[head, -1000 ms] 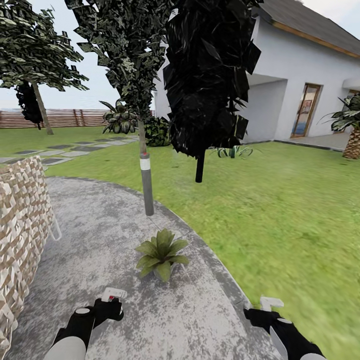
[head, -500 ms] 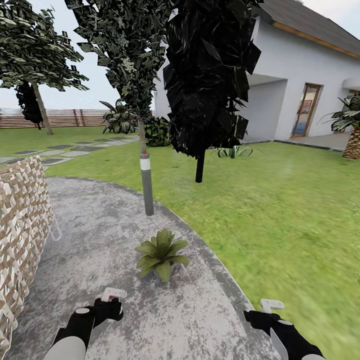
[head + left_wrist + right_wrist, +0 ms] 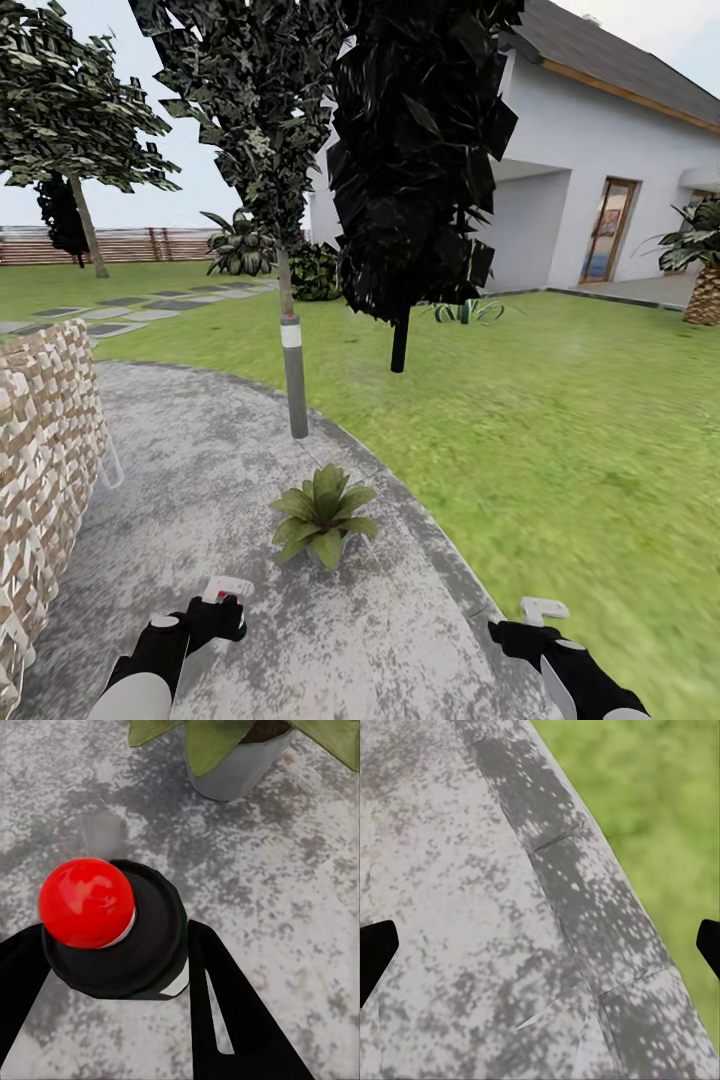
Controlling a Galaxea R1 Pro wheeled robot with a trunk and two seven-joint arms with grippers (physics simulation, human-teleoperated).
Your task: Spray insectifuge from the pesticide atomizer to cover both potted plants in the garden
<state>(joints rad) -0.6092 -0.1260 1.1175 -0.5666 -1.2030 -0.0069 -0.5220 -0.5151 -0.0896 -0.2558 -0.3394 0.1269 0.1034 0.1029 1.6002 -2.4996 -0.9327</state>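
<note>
The pesticide atomizer (image 3: pixel 112 926) is sitting clamped between the left gripper (image 3: pixel 222 598) fingers, its red cap facing the wrist camera. One potted plant (image 3: pixel 322 512) is standing on the patio (image 3: pixel 200 470) just ahead of that gripper, slightly toward the right gripper (image 3: pixel 540 612), which is hanging wide apart, holding nothing, over the patio edge beside the lawn (image 3: pixel 560 440).

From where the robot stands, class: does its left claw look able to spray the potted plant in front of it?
Probably yes: the left claw holds the atomizer, and only bare paving lies between it and the potted plant.
</note>
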